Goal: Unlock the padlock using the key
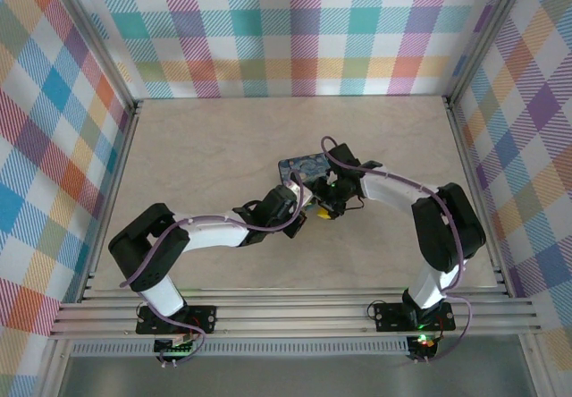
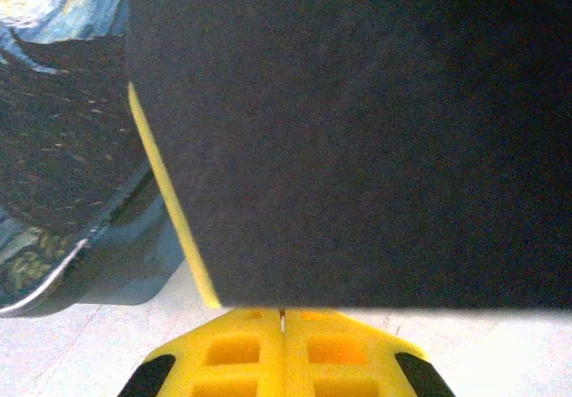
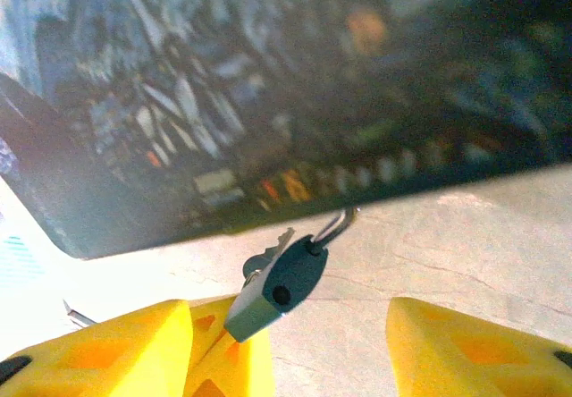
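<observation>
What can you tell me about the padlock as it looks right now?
The padlock is tiny, with a teal-blue body, a dark round hole in its facing side and a greyish lower end. A thin dark shackle hooks out at its upper right, toward the painted box. It sits tilted over the tabletop, its lower end against a yellow finger. A silvery toothed piece, seemingly the key, lies at its upper left.
</observation>
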Controlling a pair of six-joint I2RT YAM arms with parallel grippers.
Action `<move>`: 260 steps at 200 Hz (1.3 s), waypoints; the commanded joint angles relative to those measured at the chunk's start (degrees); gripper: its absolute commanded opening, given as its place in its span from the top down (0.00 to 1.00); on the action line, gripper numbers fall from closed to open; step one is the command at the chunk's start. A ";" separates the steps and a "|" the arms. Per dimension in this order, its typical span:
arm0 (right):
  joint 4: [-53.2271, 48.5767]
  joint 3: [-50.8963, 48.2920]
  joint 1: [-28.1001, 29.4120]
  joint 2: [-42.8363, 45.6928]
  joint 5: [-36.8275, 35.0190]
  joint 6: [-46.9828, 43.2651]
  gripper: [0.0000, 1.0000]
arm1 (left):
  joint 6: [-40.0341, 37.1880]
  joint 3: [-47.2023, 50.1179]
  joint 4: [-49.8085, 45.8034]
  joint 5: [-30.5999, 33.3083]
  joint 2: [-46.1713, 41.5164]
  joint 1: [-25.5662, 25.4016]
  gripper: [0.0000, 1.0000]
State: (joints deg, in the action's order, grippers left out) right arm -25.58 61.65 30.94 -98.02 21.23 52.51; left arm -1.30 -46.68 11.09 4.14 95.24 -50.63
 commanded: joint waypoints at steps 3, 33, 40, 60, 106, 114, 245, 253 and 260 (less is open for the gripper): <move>-3.04 -1.93 1.01 2.38 0.22 2.72 0.38 | -0.63 0.49 2.79 -2.36 -1.89 -2.12 1.00; -2.00 -2.80 1.07 2.84 0.75 3.69 0.38 | -1.80 0.89 2.71 -1.08 -3.11 -2.36 1.00; -1.89 -2.68 1.05 2.62 1.04 3.82 0.39 | -2.10 0.88 2.71 -0.55 -3.24 -2.60 1.00; -1.75 -2.03 1.10 2.02 1.33 3.80 0.42 | -3.74 0.52 2.35 0.13 -2.97 -3.40 1.00; -2.83 -1.27 1.06 1.60 1.34 3.74 0.61 | -4.63 0.20 2.53 2.26 -2.35 -4.75 1.00; -2.95 -1.35 1.05 1.65 1.35 3.74 0.64 | -4.85 0.10 2.44 2.50 -2.26 -5.00 1.00; 3.00 -4.97 1.05 3.14 0.70 12.69 0.52 | 1.07 2.77 6.26 4.74 -3.32 -6.80 1.00; 3.72 -5.62 1.05 3.72 0.20 13.53 0.50 | 1.92 2.95 6.64 4.83 -3.32 -6.84 1.00; 4.11 -6.04 1.05 4.22 -0.40 14.13 0.48 | 2.60 3.37 7.03 4.83 -3.31 -6.85 1.00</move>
State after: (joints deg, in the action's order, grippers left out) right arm -23.68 57.93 31.59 -94.41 21.67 59.59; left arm 0.62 -44.80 13.98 11.94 94.06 -54.30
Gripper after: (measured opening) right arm 0.498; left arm 0.047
